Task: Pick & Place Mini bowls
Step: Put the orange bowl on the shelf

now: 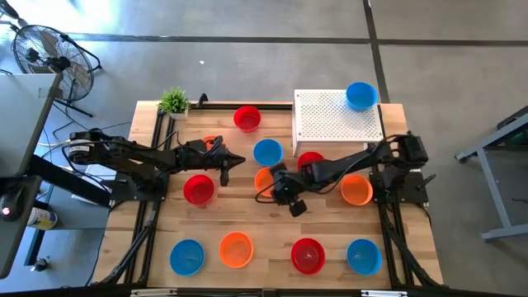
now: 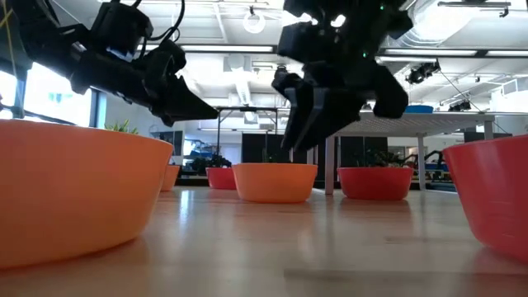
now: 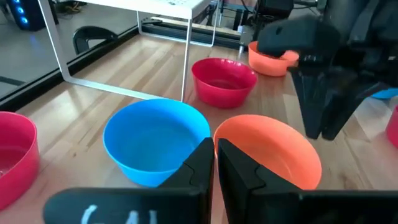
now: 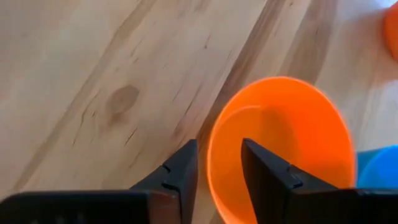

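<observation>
Right fingers [image 4: 186, 171] straddle orange bowl [image 4: 292, 134] rim.

right gripper [image 1: 279, 175] over a central orange bowl [image 1: 264, 179]; left gripper [image 1: 233, 160] near it.

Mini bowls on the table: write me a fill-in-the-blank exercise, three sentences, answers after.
1. The bowl on top of the white perforated stand is coloured ____.
2. The right tool has its fingers either side of the rim of an ____ bowl.
3. The left tool has its fingers ____, above the table's middle.
Missing words: blue; orange; shut
</observation>
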### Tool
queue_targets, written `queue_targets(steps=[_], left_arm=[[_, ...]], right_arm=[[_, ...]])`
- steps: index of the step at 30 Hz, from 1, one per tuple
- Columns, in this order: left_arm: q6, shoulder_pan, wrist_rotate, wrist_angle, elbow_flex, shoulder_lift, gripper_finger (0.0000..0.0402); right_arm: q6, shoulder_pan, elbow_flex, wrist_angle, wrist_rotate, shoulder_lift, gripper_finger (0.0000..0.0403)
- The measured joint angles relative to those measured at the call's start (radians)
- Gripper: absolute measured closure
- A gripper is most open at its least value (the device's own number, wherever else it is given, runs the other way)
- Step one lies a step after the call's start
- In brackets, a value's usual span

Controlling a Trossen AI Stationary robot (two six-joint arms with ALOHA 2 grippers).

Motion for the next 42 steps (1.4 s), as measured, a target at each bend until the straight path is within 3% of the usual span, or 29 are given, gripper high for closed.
queue_targets(steps=[9,17,23,27,31,36,42], left_arm=[[0.012,0.0,0.0,-0.006,0.0,0.0,0.0381],[-0.015,0.0,0.0,0.013,0.0,0.0,0.0381],[-0.023,0.0,0.0,0.02,0.0,0.0,0.0381],[-0.031,0.0,0.0,0.02,0.0,0.0,0.0381],[-0.031,0.0,-0.001,0.021,0.0,0.0,0.0381],[-0.031,0.0,-0.001,0.025,0.0,0.0,0.0381],[-0.031,0.0,-0.001,0.025,0.0,0.0,0.0381]], right_arm=[[0.007,0.0,0.0,-0.015,0.082,0.097,0.031],[-0.015,0.003,0.0,0.0,0.04,0.085,0.0396],[0.033,0.007,0.036,-0.065,-0.022,-0.017,0.0399],[0.128,-0.001,0.136,-0.213,-0.069,-0.135,0.0399],[0.213,-0.025,0.306,-0.448,0.007,-0.231,0.0398],[0.283,-0.162,0.536,-0.768,0.189,-0.243,0.04],[0.221,-0.493,0.589,-0.884,0.122,-0.225,0.0401]])
